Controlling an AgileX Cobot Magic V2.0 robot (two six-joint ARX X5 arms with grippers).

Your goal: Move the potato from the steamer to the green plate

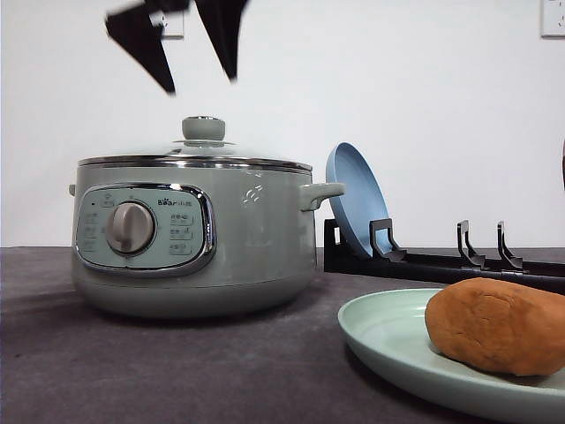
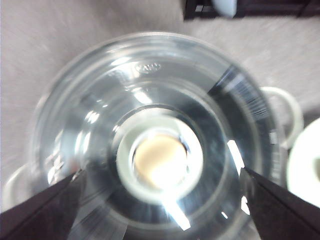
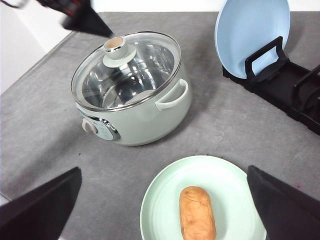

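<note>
The potato is lying on the green plate, well apart from the steamer, whose glass lid is sitting closed. The left gripper is hanging open above the lid knob, gripping nothing, and the right gripper is hovering open over the plate. If the left arm is dropping too low, its fingers could be knocking the lid askew.

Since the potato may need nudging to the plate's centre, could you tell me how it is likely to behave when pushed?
The potato is oblong and rounded, so it would probably roll sideways rather than slide. Its matte skin suggests fair grip for a claw. The green plate has a raised rim that should likely stop it.
</note>
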